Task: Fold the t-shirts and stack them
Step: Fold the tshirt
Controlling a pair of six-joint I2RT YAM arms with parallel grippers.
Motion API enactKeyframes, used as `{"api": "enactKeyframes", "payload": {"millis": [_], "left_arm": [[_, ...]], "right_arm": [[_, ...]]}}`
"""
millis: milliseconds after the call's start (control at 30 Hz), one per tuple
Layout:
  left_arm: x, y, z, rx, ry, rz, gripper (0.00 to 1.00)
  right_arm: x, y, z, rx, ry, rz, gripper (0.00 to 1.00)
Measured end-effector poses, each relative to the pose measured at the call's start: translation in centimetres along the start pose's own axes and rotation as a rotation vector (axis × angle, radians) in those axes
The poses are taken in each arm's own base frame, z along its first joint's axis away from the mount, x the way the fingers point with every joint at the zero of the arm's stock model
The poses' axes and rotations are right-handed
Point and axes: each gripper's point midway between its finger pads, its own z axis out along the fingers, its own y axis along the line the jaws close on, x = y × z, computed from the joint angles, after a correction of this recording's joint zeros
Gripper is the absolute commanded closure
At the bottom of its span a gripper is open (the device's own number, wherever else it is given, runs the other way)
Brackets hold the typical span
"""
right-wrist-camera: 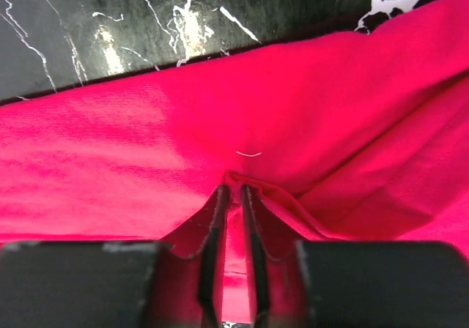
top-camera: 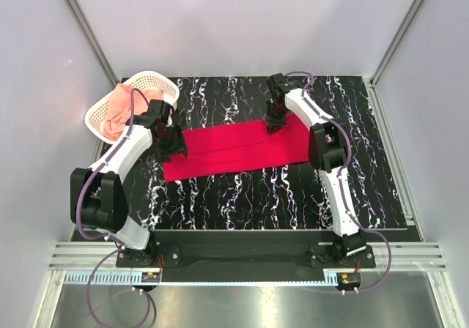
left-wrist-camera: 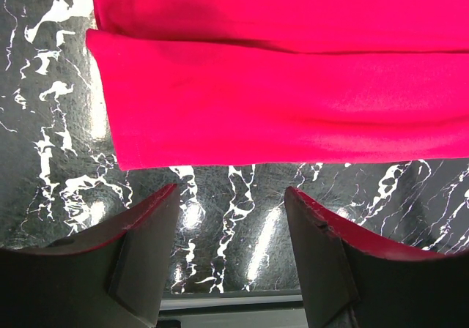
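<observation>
The crimson red t-shirt [top-camera: 238,151] lies folded into a long band across the middle of the black marbled table. My left gripper [top-camera: 173,146] hovers at its left end, open and empty; in the left wrist view [left-wrist-camera: 231,196] the shirt's folded edge [left-wrist-camera: 293,116] lies just beyond the fingertips. My right gripper [top-camera: 276,121] is in from the shirt's far edge, shut on a pinch of red cloth [right-wrist-camera: 233,185]. The salmon-pink t-shirt [top-camera: 124,108] lies crumpled in the white basket.
The white lattice basket [top-camera: 167,86] stands at the table's back left corner, close behind the left arm. Grey walls enclose the table on three sides. Bare marbled table [top-camera: 293,203] lies in front of the red shirt.
</observation>
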Motion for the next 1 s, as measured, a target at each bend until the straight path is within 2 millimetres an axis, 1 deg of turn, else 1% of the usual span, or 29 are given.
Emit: {"api": "enactKeyframes", "payload": {"millis": [33,100,133,200,300,433,567,633,667,700,733,800,833,900,1000], "left_arm": [[0.0,0.0,0.0,0.0,-0.001,0.0,0.35],[-0.1,0.1,0.0,-0.001,-0.001,-0.002,0.35],[-0.1,0.2,0.0,-0.001,-0.002,-0.003,0.35],[-0.1,0.2,0.0,-0.002,-0.002,-0.005,0.35],[-0.2,0.3,0.0,-0.002,-0.002,-0.006,0.35],[-0.2,0.3,0.0,-0.002,-0.002,-0.007,0.35],[-0.1,0.3,0.0,-0.002,0.001,-0.004,0.35],[0.1,0.4,0.1,-0.003,0.006,-0.002,0.35],[0.2,0.5,0.2,-0.004,0.008,-0.001,0.35],[0.3,0.5,0.3,-0.005,0.012,-0.001,0.35],[0.4,0.6,0.3,-0.005,0.014,-0.002,0.35],[0.4,0.6,0.3,-0.005,0.014,-0.003,0.35],[0.4,0.6,0.3,-0.004,0.014,-0.003,0.34],[0.3,0.6,0.3,-0.006,0.014,-0.001,0.33],[0.3,0.9,0.4,-0.016,0.011,0.006,0.33]], "right_arm": [[0.0,-0.1,0.0,0.008,-0.003,-0.001,0.86],[-0.1,-0.3,0.0,0.026,-0.01,-0.008,0.89],[-0.1,-0.3,0.0,0.034,-0.012,-0.011,0.93],[-0.1,-0.4,-0.1,0.046,-0.018,-0.018,0.96],[-0.3,-0.3,-0.4,0.057,-0.03,-0.027,0.97],[-0.5,0.5,-0.7,0.035,-0.039,-0.034,0.96],[-0.9,2.3,-1.4,-0.032,-0.048,-0.044,0.95],[-1.4,3.4,-2.0,-0.07,-0.063,-0.05,0.92],[-1.7,3.9,-2.3,-0.091,-0.071,-0.054,0.88],[-1.9,4.2,-2.5,-0.105,-0.08,-0.056,0.77],[-2.1,4.6,-2.6,-0.122,-0.086,-0.059,0.68],[-2.4,5.2,-2.6,-0.15,-0.091,-0.07,0.56],[-2.5,5.4,-2.5,-0.161,-0.092,-0.075,0.44],[-2.5,5.5,-2.4,-0.168,-0.089,-0.082,0.38],[-2.1,5.2,-2.3,-0.161,-0.081,-0.093,0.35]]}}
